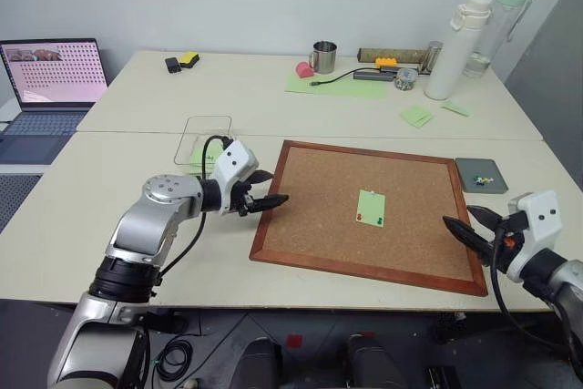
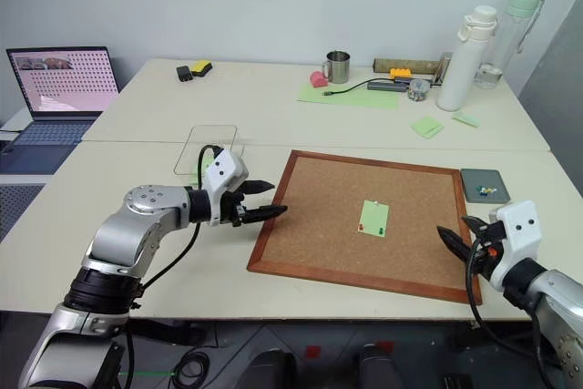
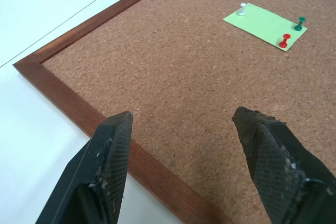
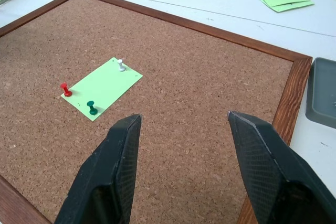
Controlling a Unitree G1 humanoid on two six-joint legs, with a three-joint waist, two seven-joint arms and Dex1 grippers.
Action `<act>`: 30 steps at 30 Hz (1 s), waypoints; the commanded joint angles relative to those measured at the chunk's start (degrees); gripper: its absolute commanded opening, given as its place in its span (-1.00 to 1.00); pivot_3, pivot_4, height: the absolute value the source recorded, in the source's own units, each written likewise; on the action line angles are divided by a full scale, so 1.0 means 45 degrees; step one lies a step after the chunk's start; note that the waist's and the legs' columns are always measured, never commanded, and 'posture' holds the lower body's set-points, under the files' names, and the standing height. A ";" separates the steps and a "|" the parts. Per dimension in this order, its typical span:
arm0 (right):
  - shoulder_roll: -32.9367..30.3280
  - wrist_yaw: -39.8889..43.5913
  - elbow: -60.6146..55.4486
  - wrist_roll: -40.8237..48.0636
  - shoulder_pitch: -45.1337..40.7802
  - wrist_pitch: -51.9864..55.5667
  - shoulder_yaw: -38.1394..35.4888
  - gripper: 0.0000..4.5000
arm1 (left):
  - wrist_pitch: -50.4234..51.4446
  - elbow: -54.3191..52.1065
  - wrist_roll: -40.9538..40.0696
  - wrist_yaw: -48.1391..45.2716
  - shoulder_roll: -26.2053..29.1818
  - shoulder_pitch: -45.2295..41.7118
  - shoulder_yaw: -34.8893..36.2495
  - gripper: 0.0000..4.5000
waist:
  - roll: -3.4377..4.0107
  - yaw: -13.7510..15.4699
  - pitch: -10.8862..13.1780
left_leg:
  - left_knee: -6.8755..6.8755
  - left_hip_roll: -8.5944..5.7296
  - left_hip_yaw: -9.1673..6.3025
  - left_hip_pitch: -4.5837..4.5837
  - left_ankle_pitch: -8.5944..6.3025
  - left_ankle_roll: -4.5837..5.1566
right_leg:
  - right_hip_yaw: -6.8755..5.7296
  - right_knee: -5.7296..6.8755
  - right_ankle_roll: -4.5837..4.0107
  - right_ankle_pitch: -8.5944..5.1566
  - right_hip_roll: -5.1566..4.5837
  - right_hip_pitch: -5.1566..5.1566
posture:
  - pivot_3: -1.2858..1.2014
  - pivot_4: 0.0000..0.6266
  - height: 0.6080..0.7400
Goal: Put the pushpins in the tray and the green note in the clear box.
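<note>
Layout of the desk (image 1: 137, 252) with corkboard (image 1: 319, 225) at centre

The green note (image 1: 371, 206) is pinned near the middle of the corkboard by the pushpins (image 4: 79, 98). The clear box (image 1: 202, 134) is placed just beyond the board's far left corner; the tray (image 1: 480, 175) lies just beside its far right corner. The left gripper (image 1: 264, 190) is positioned over the board's left edge, and the right gripper (image 1: 469, 225) over its right edge.

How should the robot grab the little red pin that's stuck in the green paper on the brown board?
Probably by its plastic head, from above. The red pushpin stands at one corner of the green note on the corkboard, its point buried, so only the knobby head sticks up. The green pushpin stands close beside it, so open jaws should straddle just the red head, then pull up.
</note>
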 commanded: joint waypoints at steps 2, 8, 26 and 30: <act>-0.0161 -0.0084 -0.0426 0.0298 -0.0306 0.0030 -0.0268 0.21 | -0.0054 -0.0308 -0.0164 -0.0029 0.0039 -0.0088 0.0210 0.45 | 0.0000 -0.0001 0.0000 | 0.0000 0.0000 -0.0001 0.0000 0.0000 0.0000 | -0.0001 0.0000 0.0000 0.0000 0.0000 0.0000 | 0.03 -0.52 1.00; -0.0058 -0.0182 -0.0382 0.0530 -0.0408 0.0072 -0.0262 0.21 | 0.0199 -0.0402 -0.0609 -0.0246 0.0054 0.0020 0.0353 0.45 | 0.0000 -0.0002 0.0000 | 0.0000 0.0000 0.0000 -0.0001 0.0000 0.0000 | -0.0001 -0.0001 -0.0001 0.0001 0.0000 0.0000 | 0.03 -0.52 1.00; -0.0289 -0.0281 -0.0192 0.0401 -0.1151 0.0131 0.0308 0.21 | 0.0068 0.0117 -0.0666 -0.0533 -0.0408 -0.0434 0.0053 0.45 | 0.0000 -0.0002 0.0000 | -0.0001 0.0000 -0.0001 -0.0002 0.0000 0.0000 | -0.0002 -0.0002 -0.0001 0.0001 0.0001 0.0000 | 0.03 -0.52 1.00; -0.0181 -0.0134 0.0101 0.0109 -0.1668 -0.0267 0.1103 0.21 | 0.0149 -0.0013 -0.0999 -0.0422 -0.0965 -0.0544 0.0170 0.37 | 0.0000 -0.0005 0.0000 | 0.0001 -0.0001 0.0002 0.0000 0.0000 0.0000 | 0.0002 0.0001 -0.0001 0.0000 0.0001 0.0000 | 0.03 -0.52 1.00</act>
